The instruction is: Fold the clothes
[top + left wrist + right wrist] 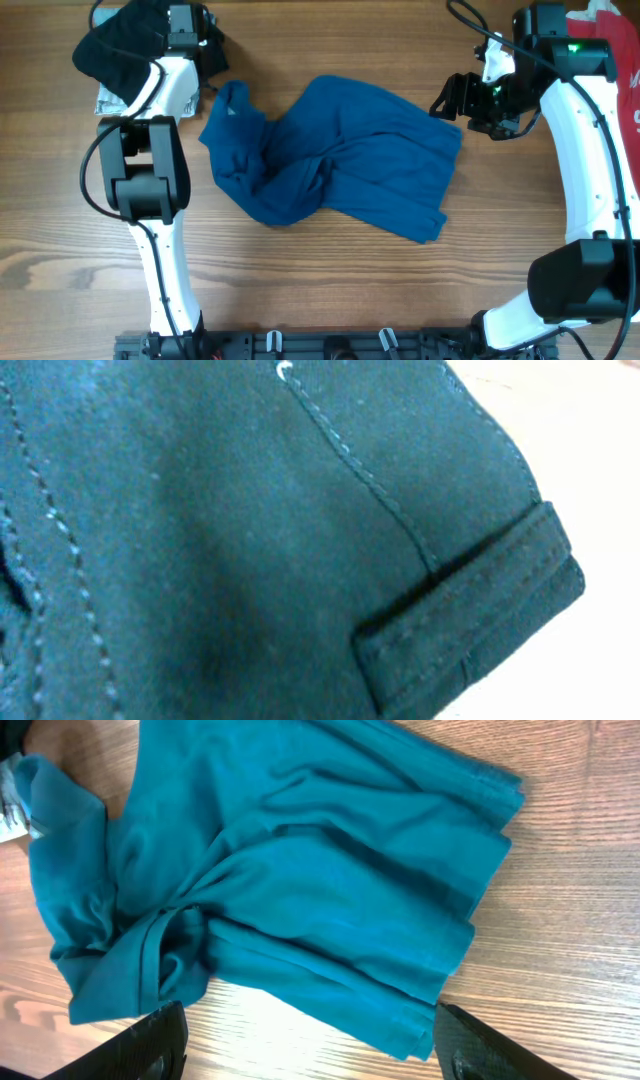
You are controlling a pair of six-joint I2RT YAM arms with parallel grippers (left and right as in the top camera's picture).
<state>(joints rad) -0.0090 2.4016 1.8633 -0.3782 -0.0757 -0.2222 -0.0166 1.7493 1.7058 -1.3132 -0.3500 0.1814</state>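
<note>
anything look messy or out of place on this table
The blue shirt lies bunched and twisted in the middle of the table, its left side wadded into folds rather than spread flat. A black garment is heaped at the far left corner, and the left wrist view shows mostly dark cloth.

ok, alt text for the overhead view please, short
A crumpled royal-blue shirt lies in the middle of a wooden table, between the left arm and the right arm. The right gripper, fingers open, hangs near the shirt's far-right corner; a black garment lies at the far-left corner, partly under the left arm.
</note>
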